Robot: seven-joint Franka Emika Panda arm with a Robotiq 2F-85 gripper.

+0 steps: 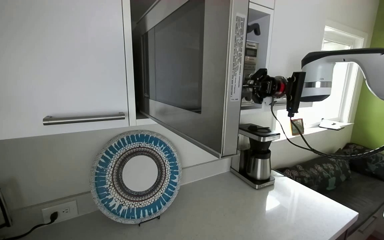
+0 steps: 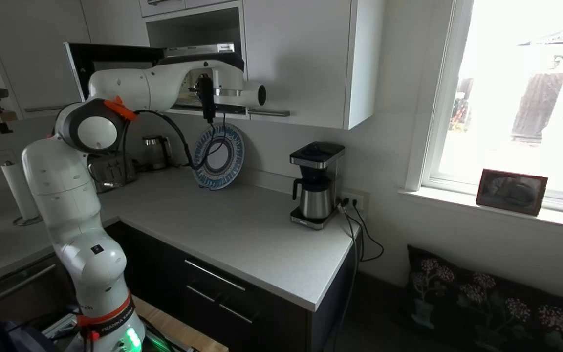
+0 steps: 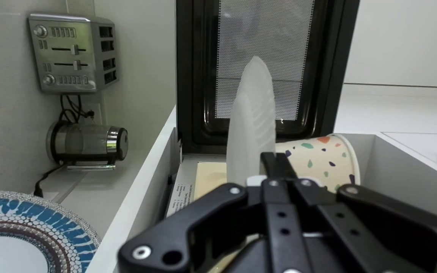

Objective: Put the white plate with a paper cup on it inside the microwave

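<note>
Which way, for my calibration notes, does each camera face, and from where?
Exterior view: higher than the counter, facing the microwave door; arm at image right.
Exterior view: before the drawers, facing coffee maker and window; nearly whole arm.
Wrist view: on the arm's end, facing past the fingers to white plate and paper cup.
Both exterior views share the coffee maker.
</note>
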